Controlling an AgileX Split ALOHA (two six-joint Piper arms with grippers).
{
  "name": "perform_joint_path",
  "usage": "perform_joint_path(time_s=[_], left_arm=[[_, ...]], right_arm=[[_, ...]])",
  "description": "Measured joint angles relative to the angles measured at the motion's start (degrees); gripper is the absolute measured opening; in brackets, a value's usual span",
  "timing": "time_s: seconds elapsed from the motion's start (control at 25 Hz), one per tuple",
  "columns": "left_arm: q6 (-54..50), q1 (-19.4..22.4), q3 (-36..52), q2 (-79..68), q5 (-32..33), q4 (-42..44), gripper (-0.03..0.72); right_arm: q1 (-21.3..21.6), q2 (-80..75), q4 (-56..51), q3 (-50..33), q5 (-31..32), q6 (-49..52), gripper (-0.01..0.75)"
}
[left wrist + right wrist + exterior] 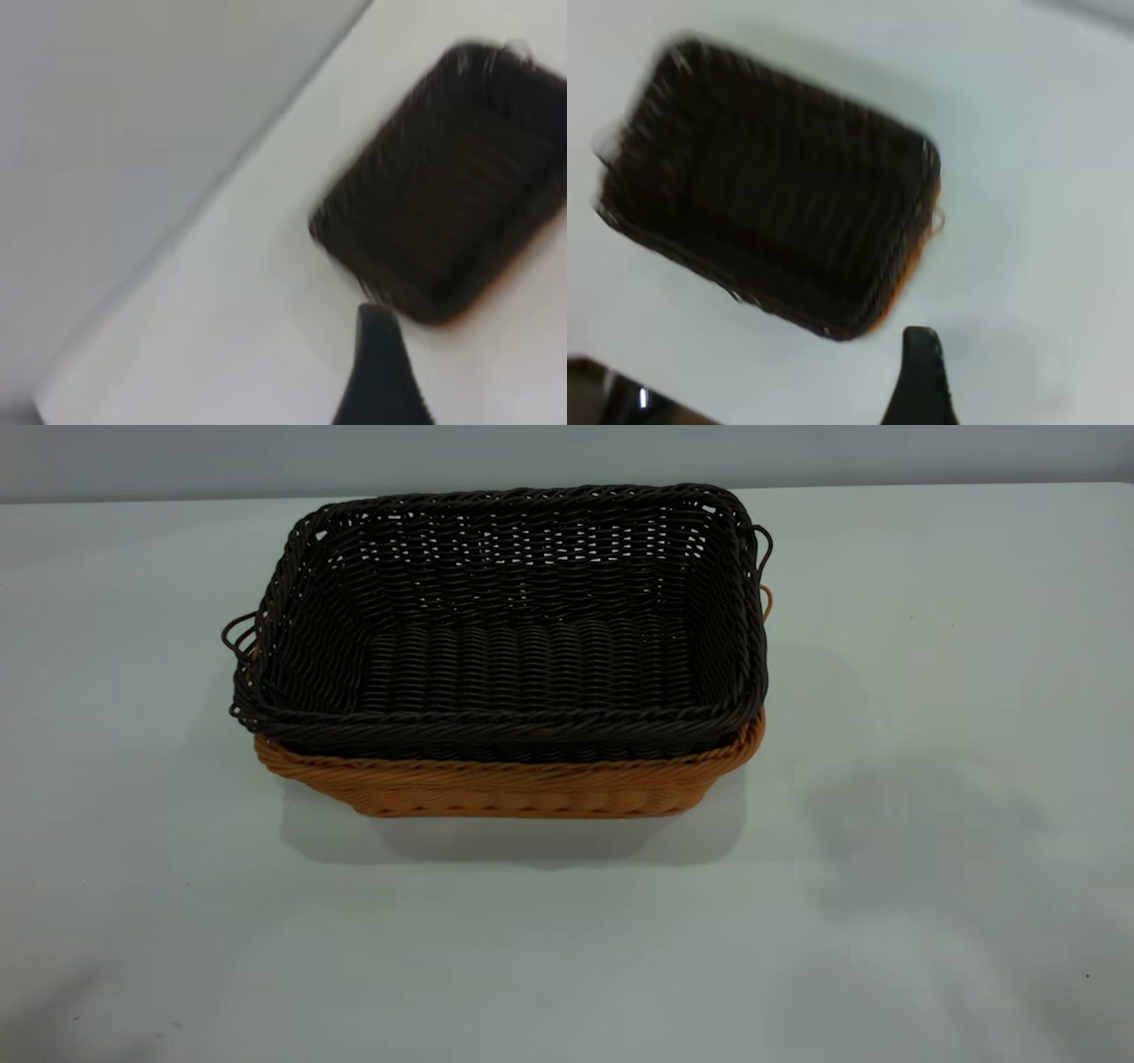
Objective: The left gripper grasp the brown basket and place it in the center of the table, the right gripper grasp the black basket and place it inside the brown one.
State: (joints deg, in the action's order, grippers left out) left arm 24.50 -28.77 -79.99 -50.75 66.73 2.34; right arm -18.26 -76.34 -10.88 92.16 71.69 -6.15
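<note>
Soft, even light fell from overhead on the table [930,646]; the nested baskets cast a faint shadow toward its near edge, and a dim blotch lay toward its right edge. Both my wrist views were smeared, the black basket [452,186] weave streaked, fingers unfocused.

In the exterior view the black basket [523,664] sits nested inside the brown basket [532,784], and its rim rides above the brown one's rim. The pair stands upright on the surface [930,824], filling the upper middle of the frame, slightly left of centre, with bare surface to the left, right and front. In each wrist view the stacked pair lies apart from the single end effector fingertip [379,372] [920,376] at the lower edge.
</note>
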Motion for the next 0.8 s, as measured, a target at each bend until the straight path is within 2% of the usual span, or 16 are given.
perform_joint_path(time_s=[0.12,0.28,0.56,0.8], left_arm=[[-8.4,0.0,0.1,0.7,0.2,3.2,0.459],[-15.4,0.0,3.5,2.2,0.2,4.7,0.459],[-21.3,0.0,13.9,4.9,0.2,1.8,0.459],[-22.0,0.0,25.8,9.1,0.2,0.4,0.458]], right_arm=[[0.0,9.6,-0.1,-1.0,0.3,0.6,0.506],[0.0,23.1,1.3,-8.0,0.5,0.9,0.506],[0.0,46.0,9.3,-31.4,0.8,4.9,0.506],[0.0,56.5,12.2,-51.8,-2.4,6.7,0.506]])
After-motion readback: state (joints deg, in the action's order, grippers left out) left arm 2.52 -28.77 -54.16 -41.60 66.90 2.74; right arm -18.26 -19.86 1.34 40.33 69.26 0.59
